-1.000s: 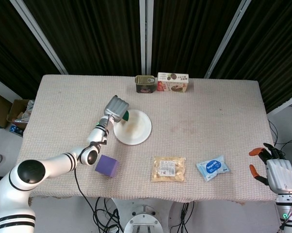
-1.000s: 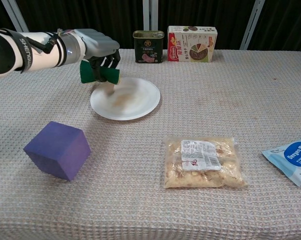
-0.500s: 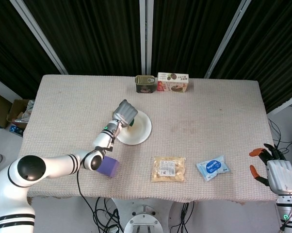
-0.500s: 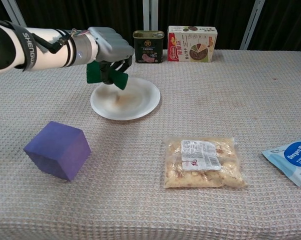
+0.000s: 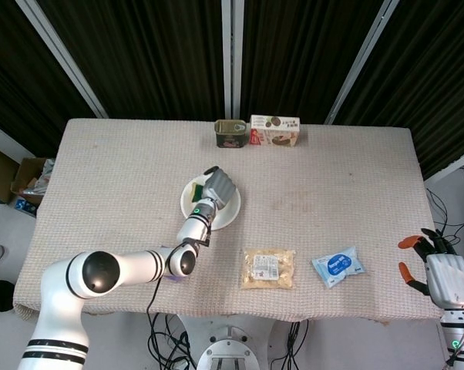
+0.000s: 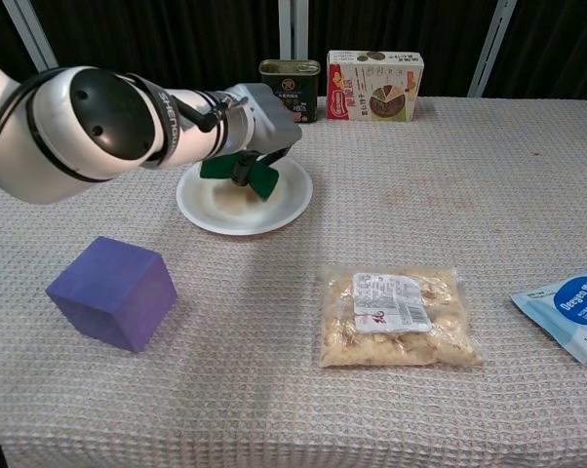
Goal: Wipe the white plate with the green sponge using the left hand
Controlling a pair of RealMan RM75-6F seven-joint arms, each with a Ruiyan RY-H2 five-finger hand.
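The white plate (image 5: 229, 216) (image 6: 225, 211) lies left of the table's middle. My left hand (image 5: 219, 187) (image 6: 265, 127) hovers over it and grips the green sponge (image 6: 243, 173) (image 5: 195, 190), which hangs just above the plate's middle. Whether the sponge touches the plate I cannot tell. In the head view the hand covers most of the sponge. My right hand (image 5: 443, 271) hangs off the table's right front corner, its fingers apart and nothing in it; the chest view does not show it.
A purple cube (image 6: 112, 292) sits front left of the plate. A bag of nuts (image 6: 399, 315) and a blue pouch (image 6: 568, 309) lie along the front. A tin (image 6: 289, 91) and a food box (image 6: 373, 86) stand at the back edge.
My left hand has carried the sponge rightward, from the plate's left rim toward its middle. The right hand has stayed put.
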